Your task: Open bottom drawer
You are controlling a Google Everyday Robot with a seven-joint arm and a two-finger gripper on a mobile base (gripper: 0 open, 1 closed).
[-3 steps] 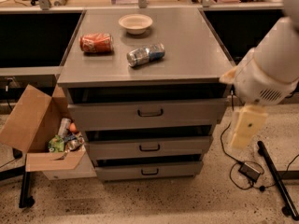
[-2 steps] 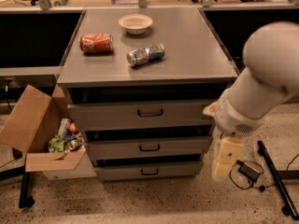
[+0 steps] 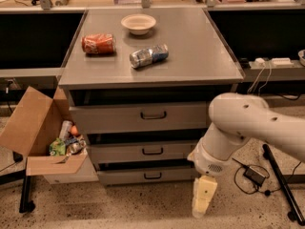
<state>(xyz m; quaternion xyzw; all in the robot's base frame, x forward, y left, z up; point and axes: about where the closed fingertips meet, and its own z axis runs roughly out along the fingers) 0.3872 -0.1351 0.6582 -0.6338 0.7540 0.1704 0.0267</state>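
The bottom drawer (image 3: 143,176) is the lowest grey panel of the cabinet, shut, with a small dark bar handle (image 3: 153,175) at its middle. The middle drawer (image 3: 143,151) and the tall top drawer (image 3: 138,117) above it are shut too. My white arm (image 3: 238,128) reaches in from the right and bends down. My gripper (image 3: 203,202) hangs from it, pale yellow, pointing down to the floor. It is to the right of the bottom drawer's handle and a little below it, apart from the cabinet. It holds nothing that I can see.
On the cabinet top (image 3: 200,51) lie a red can (image 3: 98,44), a crushed silver-blue can (image 3: 148,56) and a white bowl (image 3: 138,23). An open cardboard box (image 3: 43,137) of trash stands at the left. Cables (image 3: 252,175) and a black leg (image 3: 281,185) are on the floor at the right.
My arm has swung left and down in front of the cabinet's right side. The gripper has dropped from drawer height to near the floor. The drawers have not moved.
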